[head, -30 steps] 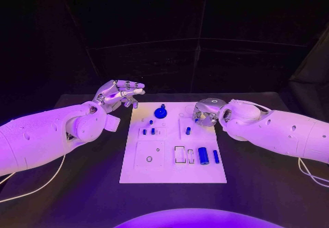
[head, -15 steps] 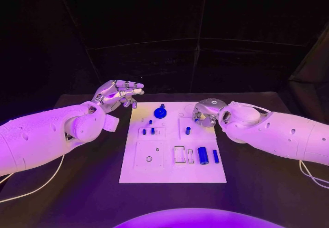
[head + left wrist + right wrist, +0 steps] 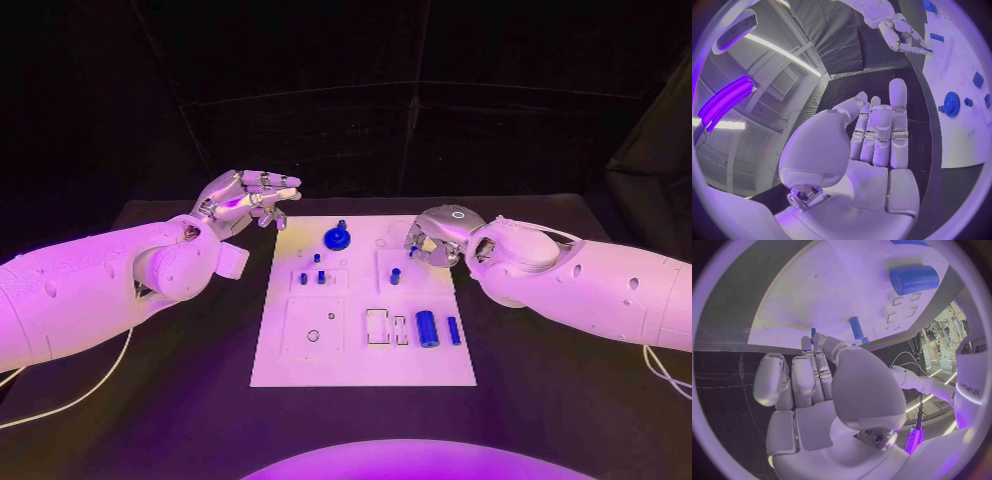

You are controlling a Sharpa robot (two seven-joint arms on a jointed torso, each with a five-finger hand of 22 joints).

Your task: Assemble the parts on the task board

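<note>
Because it had a job to do, the right hand [image 3: 434, 236] hung over the far side of the task board [image 3: 364, 372], pinching a small blue peg [image 3: 812, 333]. The left hand [image 3: 248, 197] waited beside the board, fingers loosely curled, holding nothing.

matt white task board [image 3: 361, 350] (plastic-looking), glossy arms [image 3: 87, 290]

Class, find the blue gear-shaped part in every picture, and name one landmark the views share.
Head view: blue gear stands near the far edge of the task board.
Left wrist view: it lies beyond the left hand.
Right wrist view: not seen.
Shared landmark: the white task board.
</note>
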